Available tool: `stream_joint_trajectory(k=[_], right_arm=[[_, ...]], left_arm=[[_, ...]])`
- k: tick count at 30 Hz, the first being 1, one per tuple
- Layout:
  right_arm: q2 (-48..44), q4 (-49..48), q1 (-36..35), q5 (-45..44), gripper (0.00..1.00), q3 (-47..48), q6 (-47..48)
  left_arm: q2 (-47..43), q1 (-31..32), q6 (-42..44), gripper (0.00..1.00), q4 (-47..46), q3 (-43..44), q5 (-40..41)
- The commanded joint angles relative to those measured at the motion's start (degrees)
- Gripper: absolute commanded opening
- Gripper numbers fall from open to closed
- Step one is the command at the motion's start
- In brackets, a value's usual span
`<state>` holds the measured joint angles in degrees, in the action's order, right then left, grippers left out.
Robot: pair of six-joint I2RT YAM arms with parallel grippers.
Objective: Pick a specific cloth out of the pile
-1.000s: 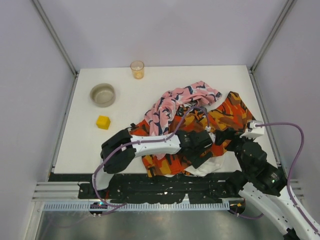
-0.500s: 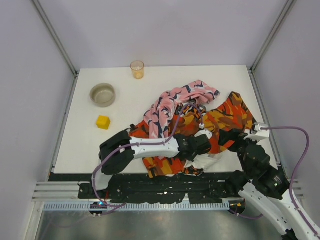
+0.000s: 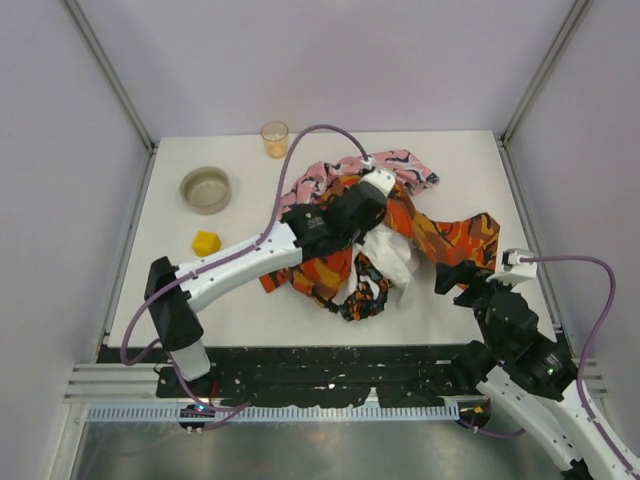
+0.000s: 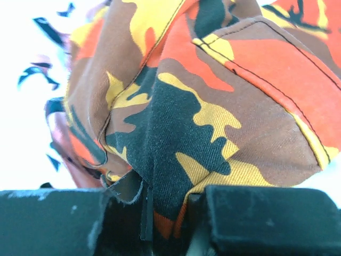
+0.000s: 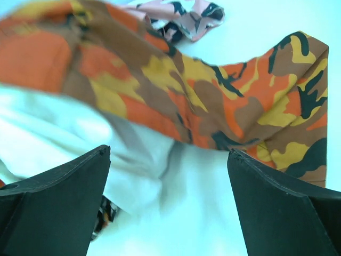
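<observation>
Fingers (image 4: 266, 221) of the left gripper (image 4: 170, 208) are pressed together on a fold of the orange, red, brown and black camouflage garment (image 4: 224, 106), a stiff twill weave with stitched seams. The wrist view is filled by this fabric, and the fingertips themselves are cut off at the bottom edge. A small dull greyish flap shows just beside the pinched fold; whether it is another fabric or the garment's reverse cannot be told.

From above, the left gripper (image 3: 380, 195) holds the camouflage garment (image 3: 455, 232) bunched over the pile of mixed garments (image 3: 390, 230) on the white table (image 3: 450, 160). A soft plain white cloth (image 3: 392, 255) hangs crumpled under it, with a black, white and orange printed cloth (image 3: 362, 295) trailing at the near side and a pink cloth with navy marks (image 3: 400, 162) at the far side. The plain dark grey cloth cannot be made out in any view; the layers beneath are covered.

The right gripper (image 3: 455, 278) sits at the pile's right edge, its black wedge-shaped fingers (image 5: 48, 208) spread wide with nothing between them, above white cloth (image 5: 64, 144) and camouflage (image 5: 240, 106); the near fabric is blurred.

Well apart on the left stand a translucent amber cup (image 3: 274, 138), a round grey bowl (image 3: 205, 189) and a small yellow block (image 3: 206, 243).
</observation>
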<state>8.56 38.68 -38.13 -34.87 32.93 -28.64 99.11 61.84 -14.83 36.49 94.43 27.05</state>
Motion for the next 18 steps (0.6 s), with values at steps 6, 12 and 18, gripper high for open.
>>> stream_joint_trajectory(k=[6, 12, 18], right_arm=[[1.5, -4.3, 0.0, 8.1, 0.95, -5.1, -2.3], [7.7, -13.3, -0.2, 15.8, 0.95, -11.1, -6.0], [20.8, -25.9, 0.0, 8.9, 0.96, -16.6, -15.4]], left_arm=[[-3.7, -9.2, 7.1, 0.0, 2.0, 13.8, 3.4], [-4.2, -11.0, 6.5, 0.0, 2.6, 14.6, 0.2], [-4.2, -11.2, 5.6, 0.0, 3.0, 14.4, -1.7]])
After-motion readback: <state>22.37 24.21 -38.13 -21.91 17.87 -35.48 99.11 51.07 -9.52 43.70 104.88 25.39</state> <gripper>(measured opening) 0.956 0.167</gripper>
